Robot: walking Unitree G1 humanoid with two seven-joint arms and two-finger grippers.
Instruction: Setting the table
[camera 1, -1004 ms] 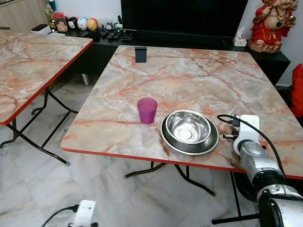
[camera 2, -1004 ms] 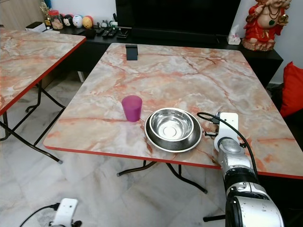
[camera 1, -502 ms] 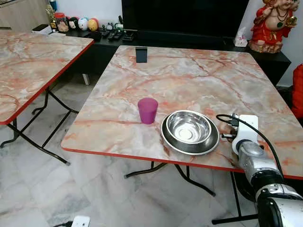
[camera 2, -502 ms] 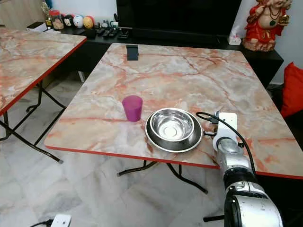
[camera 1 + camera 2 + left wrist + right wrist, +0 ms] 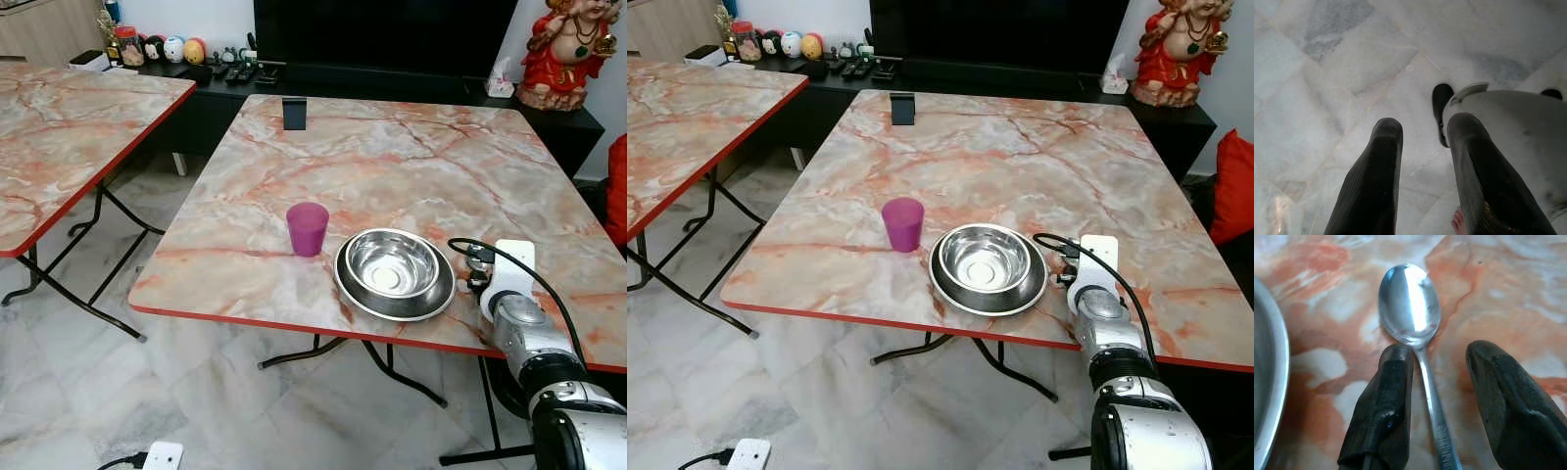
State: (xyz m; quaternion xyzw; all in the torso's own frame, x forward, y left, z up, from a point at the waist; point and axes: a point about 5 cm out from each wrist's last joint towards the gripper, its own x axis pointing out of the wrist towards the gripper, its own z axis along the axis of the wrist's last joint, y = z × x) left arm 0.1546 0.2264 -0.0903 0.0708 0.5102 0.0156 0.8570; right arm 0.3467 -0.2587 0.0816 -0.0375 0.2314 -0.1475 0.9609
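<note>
On the marble table [image 5: 392, 157] a purple cup [image 5: 308, 228] stands just left of a steel bowl [image 5: 392, 264], which sits in a steel plate [image 5: 345, 286] near the front edge. My right arm [image 5: 519, 323] reaches onto the table to the right of the plate. In the right wrist view a steel spoon [image 5: 1409, 303] lies flat on the marble, bowl end away from me. Its handle runs between the fingers of my open right gripper [image 5: 1442, 352], close to one finger [image 5: 1386, 406]. My left gripper [image 5: 1425, 122] hangs open over the floor.
A small dark block [image 5: 293, 113] stands at the table's far edge. A second marble table [image 5: 69, 127] is to the left, with tiled floor [image 5: 147, 352] between them. Behind are a black console [image 5: 392, 83] and a red statue [image 5: 563, 49].
The white left wrist at the bottom of the head views has sunk toward the lower edge. The right arm, spoon, bowl and cup stay where they were.
</note>
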